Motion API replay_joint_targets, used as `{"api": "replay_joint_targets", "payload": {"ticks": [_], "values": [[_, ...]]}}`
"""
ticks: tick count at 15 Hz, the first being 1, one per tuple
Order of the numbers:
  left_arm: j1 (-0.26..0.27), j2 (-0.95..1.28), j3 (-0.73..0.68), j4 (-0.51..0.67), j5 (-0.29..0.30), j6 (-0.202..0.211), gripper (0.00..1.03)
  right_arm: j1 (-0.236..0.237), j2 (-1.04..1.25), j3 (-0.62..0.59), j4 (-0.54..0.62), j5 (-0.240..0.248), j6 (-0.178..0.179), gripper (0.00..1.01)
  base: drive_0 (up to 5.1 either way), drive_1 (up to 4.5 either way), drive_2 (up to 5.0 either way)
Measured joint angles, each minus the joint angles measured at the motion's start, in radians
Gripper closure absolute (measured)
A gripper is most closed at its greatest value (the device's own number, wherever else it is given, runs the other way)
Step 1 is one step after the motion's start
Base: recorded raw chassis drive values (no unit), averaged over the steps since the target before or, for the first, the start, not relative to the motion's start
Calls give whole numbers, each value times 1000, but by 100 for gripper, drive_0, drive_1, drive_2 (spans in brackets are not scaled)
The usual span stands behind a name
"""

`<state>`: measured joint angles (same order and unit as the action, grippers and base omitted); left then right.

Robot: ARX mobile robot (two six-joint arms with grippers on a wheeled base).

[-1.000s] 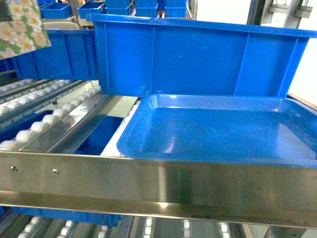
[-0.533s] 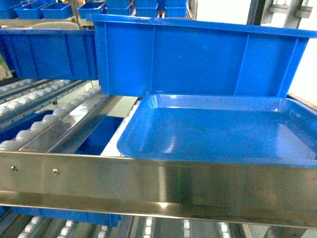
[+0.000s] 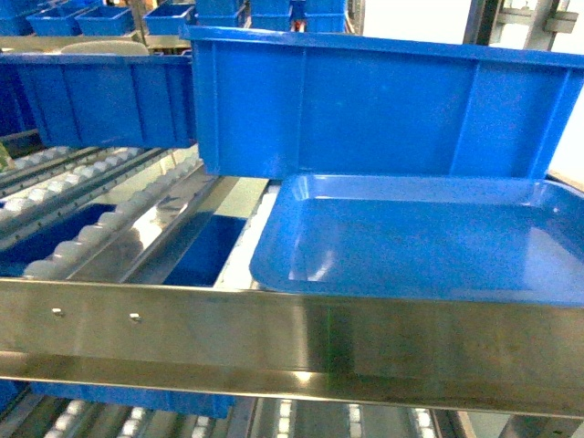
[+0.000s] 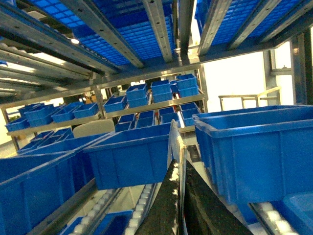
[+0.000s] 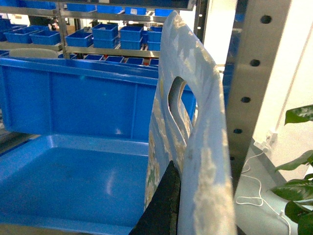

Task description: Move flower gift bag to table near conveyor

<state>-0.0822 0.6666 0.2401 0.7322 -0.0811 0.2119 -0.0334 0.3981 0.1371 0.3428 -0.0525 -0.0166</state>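
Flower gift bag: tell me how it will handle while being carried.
Probably light and fairly stiff: the flower gift bag stands up as a thin flat panel above the right gripper, not drooping. Pinched only near its lower edge, it may sway or crease. Its handle hole could snag the racking.

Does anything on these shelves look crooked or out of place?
No: the big blue bin sits level, behind the shallow blue tray. Nothing looks spilled or broken.
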Motion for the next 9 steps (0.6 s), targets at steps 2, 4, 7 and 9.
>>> {"api": "replay_joint_targets", "payload": {"ticks": [2,4,7,9], "values": [[0,0,0,1,0,-2,101,0,0,0,-2,0,0,99,-459,277,277],[1,0,0,0,-2,-2,101,0,0,0,-1,0,0,99,-459,277,277],[1,0,0,-1,0,-2,101,0,1,0,-1,0,0,99,-459,277,277],[1,0,0,0,-1,-2,101,0,2,0,-3,0,0,99,-459,277,277]]}}
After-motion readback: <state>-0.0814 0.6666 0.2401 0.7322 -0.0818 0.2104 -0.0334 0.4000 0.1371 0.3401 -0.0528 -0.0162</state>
